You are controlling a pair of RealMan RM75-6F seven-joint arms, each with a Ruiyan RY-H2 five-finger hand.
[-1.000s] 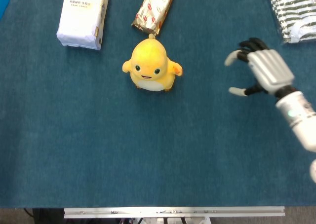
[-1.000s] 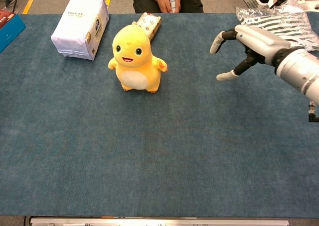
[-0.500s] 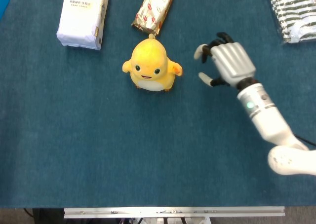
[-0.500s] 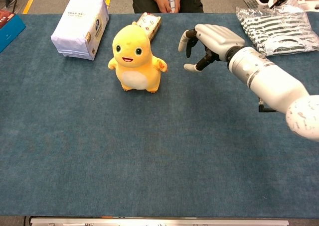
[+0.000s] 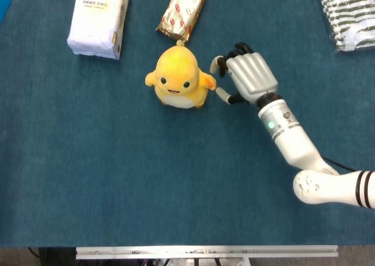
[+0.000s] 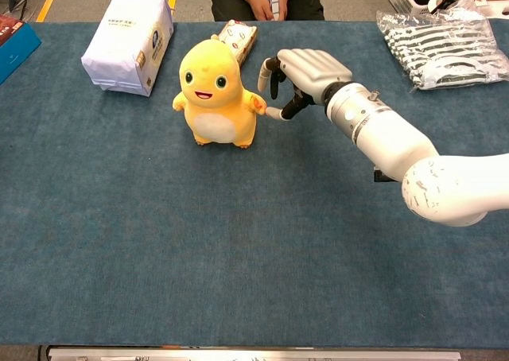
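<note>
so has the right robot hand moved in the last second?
Yes. The right robot hand moved left across the table, from near the striped bag to beside the yellow plush toy.

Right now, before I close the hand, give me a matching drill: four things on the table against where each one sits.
Things:
1. yellow plush toy
2. tissue pack
3. gold snack packet
4. striped bagged cloth

Places:
A. far right corner of the table
B. right behind the plush toy
C. just left of the right hand, upright
D. far left, beside a blue box

Pairs: 1-C, 2-D, 3-B, 4-A
</note>
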